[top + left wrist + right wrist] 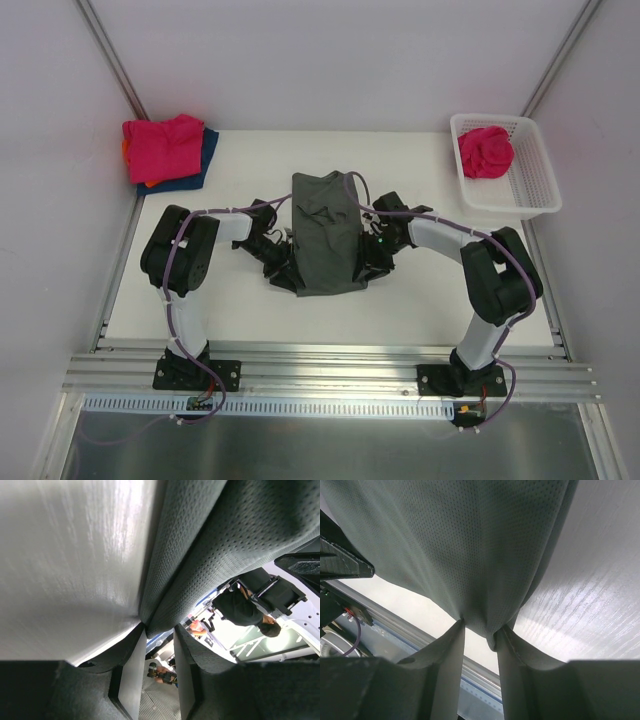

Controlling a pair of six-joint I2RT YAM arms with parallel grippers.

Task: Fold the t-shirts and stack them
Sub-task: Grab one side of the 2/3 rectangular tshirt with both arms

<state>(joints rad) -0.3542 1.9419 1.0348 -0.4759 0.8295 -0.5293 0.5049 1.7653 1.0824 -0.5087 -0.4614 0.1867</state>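
Note:
A dark grey t-shirt (325,230) lies in a long narrow bunch in the middle of the table. My left gripper (283,262) is at its left edge and my right gripper (368,258) is at its right edge, both still part open. In the left wrist view the grey cloth (210,545) lies between the parted tips of the left gripper (160,630). In the right wrist view a fold of the cloth (470,545) lies between the parted tips of the right gripper (481,630). A folded stack sits at the back left, with a pink shirt (162,145) on top and a blue shirt (205,150) and an orange one (150,183) beneath.
A white lattice basket (535,190) stands at the back right with a crumpled pink shirt (486,152) in it. White walls close in the table at the back and sides. A metal rail (320,365) runs along the near edge.

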